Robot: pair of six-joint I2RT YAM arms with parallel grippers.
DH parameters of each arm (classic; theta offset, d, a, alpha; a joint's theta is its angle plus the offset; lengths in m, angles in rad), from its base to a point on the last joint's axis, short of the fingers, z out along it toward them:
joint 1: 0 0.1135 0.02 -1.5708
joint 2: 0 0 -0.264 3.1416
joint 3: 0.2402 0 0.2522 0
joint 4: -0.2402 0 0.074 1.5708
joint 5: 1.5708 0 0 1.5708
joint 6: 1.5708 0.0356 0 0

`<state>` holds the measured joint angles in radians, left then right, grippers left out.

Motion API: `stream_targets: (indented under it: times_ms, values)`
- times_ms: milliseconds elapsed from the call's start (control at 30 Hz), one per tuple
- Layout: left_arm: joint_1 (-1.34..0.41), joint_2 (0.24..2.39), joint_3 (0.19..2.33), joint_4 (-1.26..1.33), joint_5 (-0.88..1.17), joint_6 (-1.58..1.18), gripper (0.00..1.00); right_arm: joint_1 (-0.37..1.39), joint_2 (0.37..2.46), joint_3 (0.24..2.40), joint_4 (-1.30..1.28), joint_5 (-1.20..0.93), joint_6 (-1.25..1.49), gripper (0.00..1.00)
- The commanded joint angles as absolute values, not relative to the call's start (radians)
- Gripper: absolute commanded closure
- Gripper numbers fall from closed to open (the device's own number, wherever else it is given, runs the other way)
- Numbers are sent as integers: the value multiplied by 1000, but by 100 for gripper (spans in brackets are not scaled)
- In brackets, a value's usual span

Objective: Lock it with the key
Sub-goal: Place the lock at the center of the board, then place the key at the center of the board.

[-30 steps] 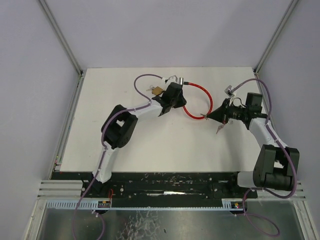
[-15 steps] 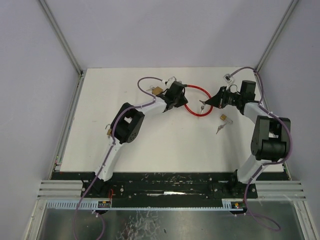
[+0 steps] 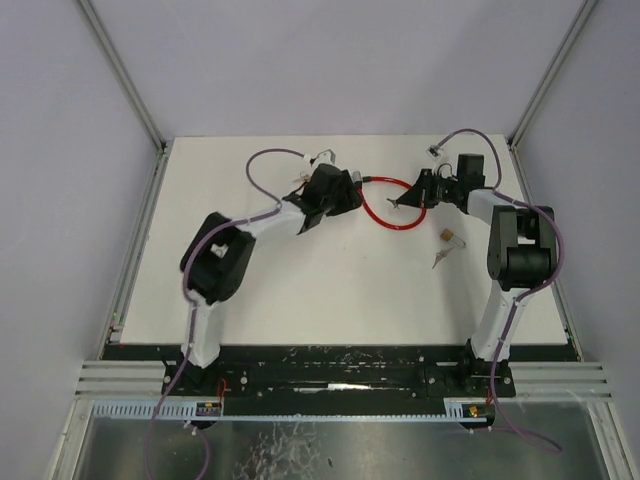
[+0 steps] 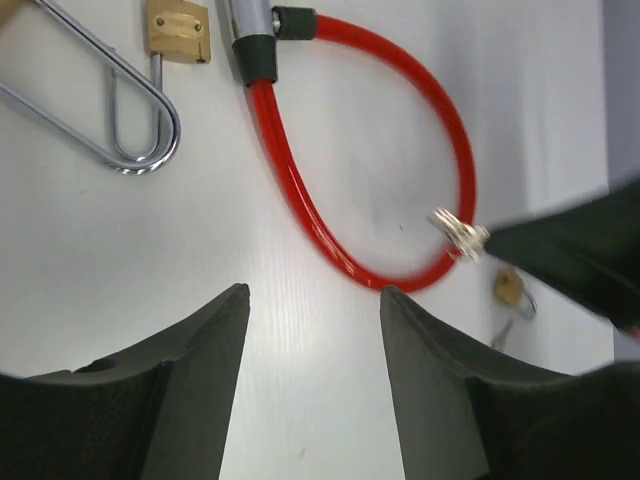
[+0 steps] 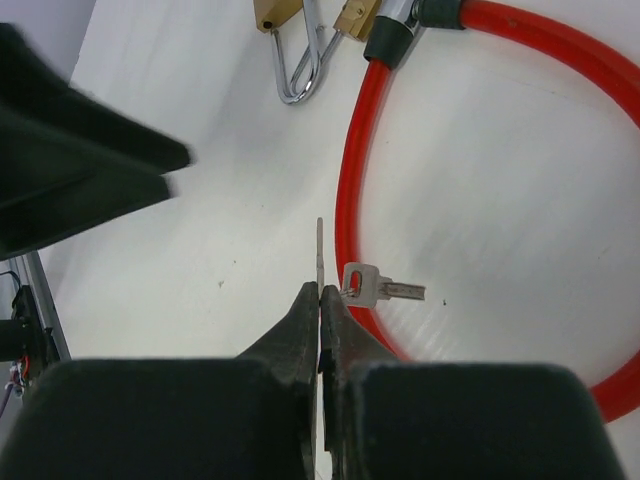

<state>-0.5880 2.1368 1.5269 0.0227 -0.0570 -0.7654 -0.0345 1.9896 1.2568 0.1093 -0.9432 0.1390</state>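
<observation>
A red cable lock (image 4: 300, 200) lies looped on the white table, its silver lock body (image 4: 250, 20) at the loop's left end. My left gripper (image 4: 312, 300) hovers open just short of the loop with nothing between its fingers; in the top view the left gripper (image 3: 350, 195) is beside the lock body. My right gripper (image 5: 320, 290) is shut on a key (image 5: 319, 245) seen edge-on, and a second key (image 5: 378, 289) dangles from the same ring over the red cable (image 5: 350, 190). In the top view the right gripper (image 3: 403, 200) is over the loop's right side.
Two brass padlocks with long shackles (image 4: 178, 28) (image 5: 275, 15) lie by the lock body at the back. A small brass padlock (image 3: 450, 237) with loose keys (image 3: 440, 260) sits right of the loop. Walls and rails border the table.
My left gripper has opened and drawn back a little from the lock body. My right arm has swung toward the back and left, carrying the key over the loop.
</observation>
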Motion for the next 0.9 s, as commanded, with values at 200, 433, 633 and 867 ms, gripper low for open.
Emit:
stream_targets:
  times_ms: [200, 433, 633, 867]
  values:
    - [-586, 1449, 749, 542, -51, -517, 41, 3, 2002, 1302, 51, -893, 130, 99]
    - [-584, 1110, 463, 411, -108, -593, 39, 17, 2023, 1322, -18, -851, 75, 88]
    - [-584, 847, 326, 267, -194, -715, 36, 17, 1915, 1316, -84, -822, -11, 67]
    - [-585, 753, 323, 113, -192, -810, 32, 18, 1681, 1262, -112, -860, -103, 59]
